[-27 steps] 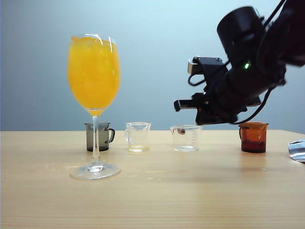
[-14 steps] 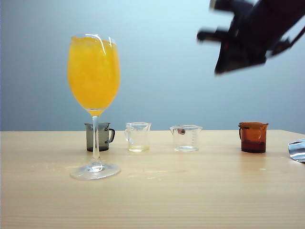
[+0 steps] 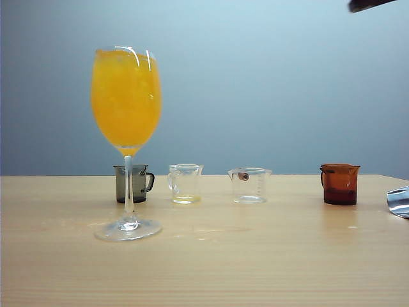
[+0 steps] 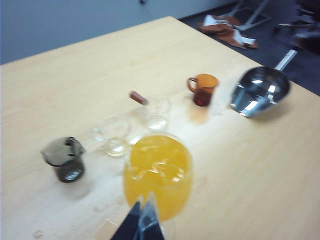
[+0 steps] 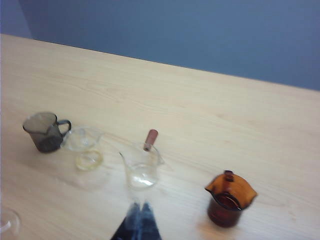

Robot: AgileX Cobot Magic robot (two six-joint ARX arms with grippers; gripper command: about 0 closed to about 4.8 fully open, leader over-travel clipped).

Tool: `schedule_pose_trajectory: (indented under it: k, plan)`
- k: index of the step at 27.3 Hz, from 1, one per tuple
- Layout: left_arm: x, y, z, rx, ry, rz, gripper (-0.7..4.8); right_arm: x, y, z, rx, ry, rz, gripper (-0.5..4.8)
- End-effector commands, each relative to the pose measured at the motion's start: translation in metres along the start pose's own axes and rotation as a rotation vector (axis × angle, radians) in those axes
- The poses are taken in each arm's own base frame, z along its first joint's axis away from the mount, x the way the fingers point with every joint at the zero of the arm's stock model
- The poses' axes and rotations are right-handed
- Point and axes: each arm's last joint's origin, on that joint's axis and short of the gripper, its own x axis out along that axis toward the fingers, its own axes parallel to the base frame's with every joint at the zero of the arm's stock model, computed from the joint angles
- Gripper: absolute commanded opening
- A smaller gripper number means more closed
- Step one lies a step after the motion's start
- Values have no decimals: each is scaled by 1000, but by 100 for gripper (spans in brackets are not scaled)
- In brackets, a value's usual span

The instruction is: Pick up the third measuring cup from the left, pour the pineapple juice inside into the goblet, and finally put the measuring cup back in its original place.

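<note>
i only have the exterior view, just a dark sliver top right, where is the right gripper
Observer: The right wrist view shows the right gripper shut and empty, up above the table and pointing toward the third measuring cup.
Operator: and the left gripper
Observer: The left gripper looks shut too, with nothing in it, close by the goblet of orange drink.
Operator: whats the shiny thing at the right edge
Observer: A metal scoop with a straight handle, lying beside the amber cup without touching it.
</note>
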Motion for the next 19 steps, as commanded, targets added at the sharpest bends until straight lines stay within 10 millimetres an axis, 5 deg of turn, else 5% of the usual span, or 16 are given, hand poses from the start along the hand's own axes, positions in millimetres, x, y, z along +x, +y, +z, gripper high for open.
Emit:
schedule_pose_trajectory:
  k: [1,11,19]
  plan:
    - [3,3,-6,39,-59,85,-5,-18,-4,-17,-20,-65,-50,-6]
    - [7,4,-51,48,-166,254,-5,-42,-11,-68,-2,-164,-132,-6]
    - [15,3,-86,37,-265,265,-5,-55,-14,-72,13,-218,-145,-6]
